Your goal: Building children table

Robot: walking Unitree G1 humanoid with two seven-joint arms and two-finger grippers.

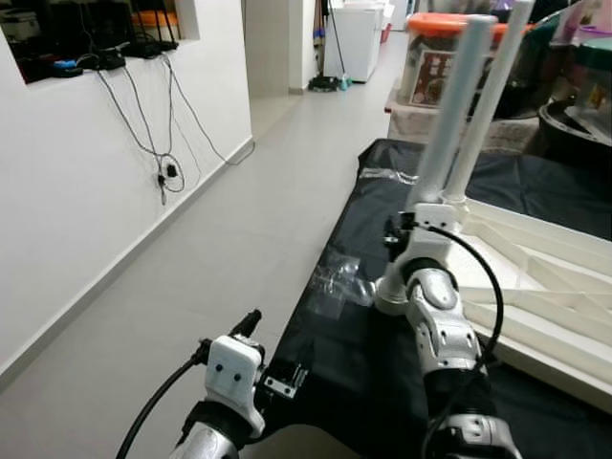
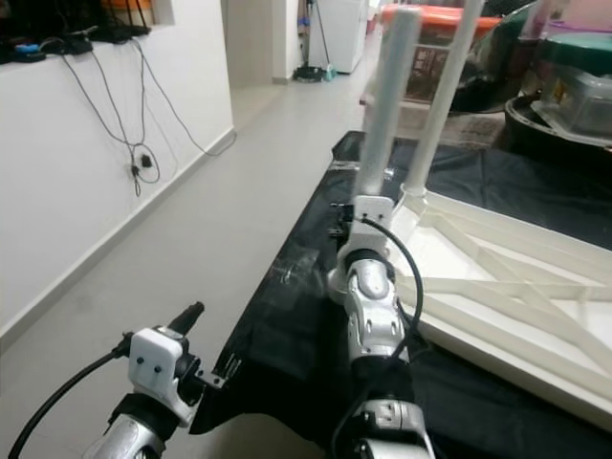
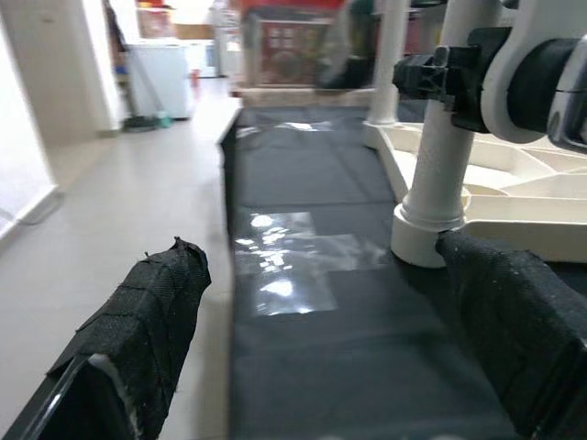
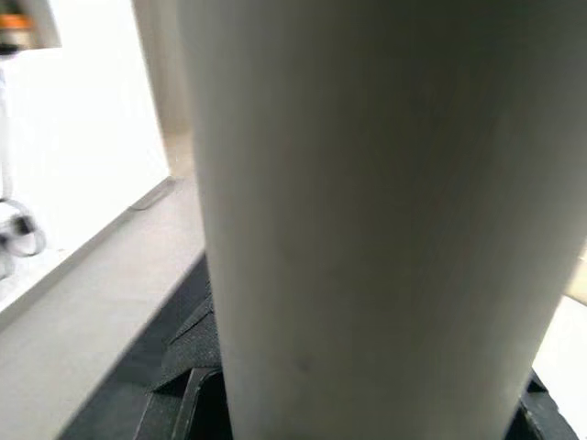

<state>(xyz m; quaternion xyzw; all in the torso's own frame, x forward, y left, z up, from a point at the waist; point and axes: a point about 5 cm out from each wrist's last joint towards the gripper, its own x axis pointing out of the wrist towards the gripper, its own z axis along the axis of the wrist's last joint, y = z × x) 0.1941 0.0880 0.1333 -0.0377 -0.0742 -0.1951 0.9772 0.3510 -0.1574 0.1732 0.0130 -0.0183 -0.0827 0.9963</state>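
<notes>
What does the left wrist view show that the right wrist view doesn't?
Left wrist view: the left hand open beside the base of the near white plastic table leg, a clear plastic bag lying on the black-covered table top, and the upturned white tabletop with a second upright white leg. Right wrist view: the near leg's bare white surface, very close up. Both share that leg, the black table cover and the pale tiled floor.
</notes>
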